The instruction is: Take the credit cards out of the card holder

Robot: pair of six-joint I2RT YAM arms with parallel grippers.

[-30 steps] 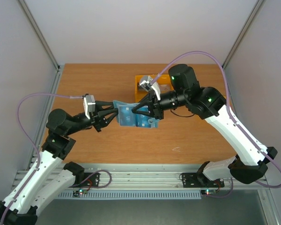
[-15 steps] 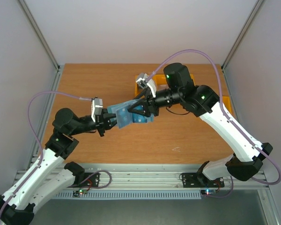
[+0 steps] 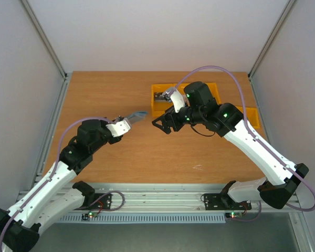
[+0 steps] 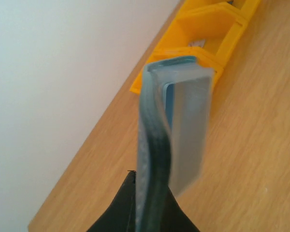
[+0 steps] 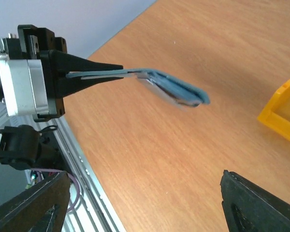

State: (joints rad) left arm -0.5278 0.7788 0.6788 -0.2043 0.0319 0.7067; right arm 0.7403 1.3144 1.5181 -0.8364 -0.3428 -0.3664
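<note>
The teal-blue card holder (image 3: 138,114) hangs in the air over the table, folded and seen edge-on. My left gripper (image 3: 126,122) is shut on its near end. In the left wrist view the card holder (image 4: 152,145) rises from between my fingers, a pale grey credit card (image 4: 191,130) stands along its right side, and a blue card's edge (image 4: 168,102) shows inside. My right gripper (image 3: 165,125) stands open and holds nothing, a short way right of the holder. The right wrist view shows the holder (image 5: 176,89) in the left gripper (image 5: 121,71), well clear of my right gripper (image 5: 145,208).
A yellow bin (image 3: 156,88) stands at the back behind the right gripper, with a small grey item (image 3: 159,97) in it. A second yellow bin (image 3: 253,116) lies to the right, partly behind the right arm. The metal rail (image 5: 94,193) runs along the table's near edge.
The right gripper let go of the card holder, opened wide and drew back to the right. The left gripper shut on the holder and pulled it left and down.
</note>
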